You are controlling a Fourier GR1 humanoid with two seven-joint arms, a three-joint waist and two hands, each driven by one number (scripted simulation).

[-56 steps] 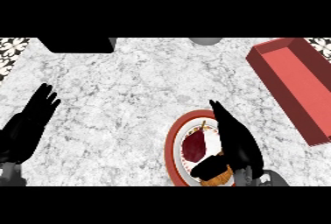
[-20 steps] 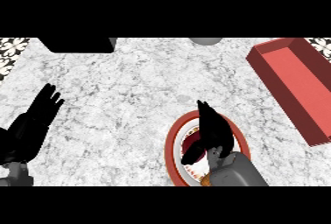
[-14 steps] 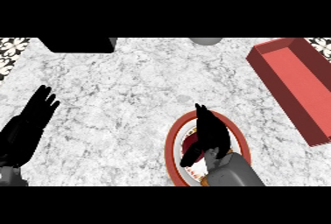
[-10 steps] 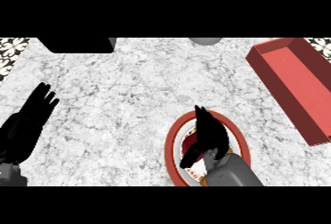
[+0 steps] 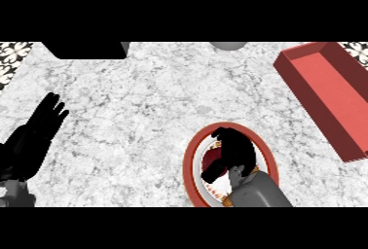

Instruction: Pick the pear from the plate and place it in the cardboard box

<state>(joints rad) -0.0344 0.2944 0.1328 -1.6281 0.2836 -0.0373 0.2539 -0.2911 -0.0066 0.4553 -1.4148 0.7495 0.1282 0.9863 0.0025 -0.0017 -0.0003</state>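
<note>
The red-rimmed plate lies low on the marble counter, right of centre. My right hand is over it, fingers curled down round the pear. Hand and forearm hide almost all of the pear; only a dark red part shows left of the fingers. The cardboard box is a long reddish open box at the upper right, well apart from the plate. My left hand rests open at the left edge, fingers straight.
A black object sits at the counter's far left back edge and a grey round thing at the back centre. Bare marble lies between the plate and the box.
My right hand moved from the plate's right side to above it. Its fingers, straight half a second ago, have now curled down. The left hand has barely shifted.
</note>
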